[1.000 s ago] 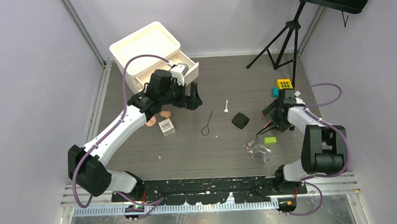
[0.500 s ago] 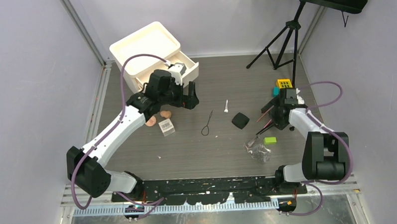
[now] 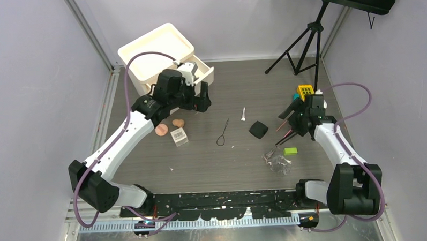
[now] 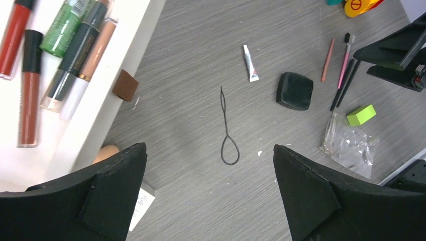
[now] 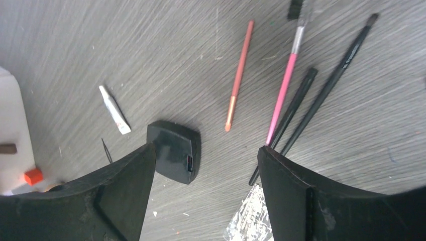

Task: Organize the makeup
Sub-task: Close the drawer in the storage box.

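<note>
My left gripper is open and empty, hovering beside the open drawer of the white organizer. In the left wrist view the drawer holds lip glosses and a green tube. On the table lie a black loop tool, white tube, black compact and red pencil. My right gripper is open and empty above the compact, red pencil, pink brush and black pencils. Peach sponges and a clear barcoded box lie left of centre.
A green block and crumpled plastic wrapper lie near the right arm. Yellow and teal toy blocks sit behind it. A black tripod stands at the back right. A brown handle is fixed to the drawer's front.
My left gripper has drawn back a little toward the drawer. My right arm has lifted and its wrist moved slightly toward the back. Nothing was picked up.
</note>
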You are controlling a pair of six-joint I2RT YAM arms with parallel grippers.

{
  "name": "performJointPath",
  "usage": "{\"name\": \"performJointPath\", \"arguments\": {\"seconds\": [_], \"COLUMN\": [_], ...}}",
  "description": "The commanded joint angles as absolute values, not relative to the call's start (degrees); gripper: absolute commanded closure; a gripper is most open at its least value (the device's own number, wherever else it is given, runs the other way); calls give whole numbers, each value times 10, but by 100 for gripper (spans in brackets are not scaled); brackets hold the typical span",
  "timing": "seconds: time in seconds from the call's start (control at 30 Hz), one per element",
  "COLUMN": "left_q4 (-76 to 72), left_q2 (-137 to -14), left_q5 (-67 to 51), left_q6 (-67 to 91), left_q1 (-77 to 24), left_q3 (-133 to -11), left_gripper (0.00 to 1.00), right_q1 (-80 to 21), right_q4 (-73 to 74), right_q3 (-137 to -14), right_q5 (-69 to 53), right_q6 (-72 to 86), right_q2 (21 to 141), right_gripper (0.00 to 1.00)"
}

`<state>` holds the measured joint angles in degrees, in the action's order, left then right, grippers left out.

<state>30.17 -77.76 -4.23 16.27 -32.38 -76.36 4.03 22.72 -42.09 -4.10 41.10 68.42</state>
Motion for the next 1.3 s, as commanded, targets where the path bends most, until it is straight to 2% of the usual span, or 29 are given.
{"name": "performJointPath", "arguments": {"seconds": [0.0,0.2,0.57,0.83,1.27], "left_q4": [331,383,397,300,111], "left_q2": [-763,-768,-833,-922,-1065], "left_q5": [14,37,36,-57,-123], "left_q6": [148,147,141,185,207], "left_q1": [-320,-265,-167,-50,43], "left_q3": [-809,-869,-1057,-1147,-1188], "left_gripper": [0,0,0,0,0], "right_q1": [8,-89,-195,-234,-312], "right_q4": [208,193,174,171,156], "right_q3": [-449,-489,-536,-586,-710], "right_q5": [-72,-48,-72,-90,-79], "right_q6": [387,392,406,395,393], "right_q2": [704,730,759,772,871], "right_gripper": [22,23,27,27,28]}}
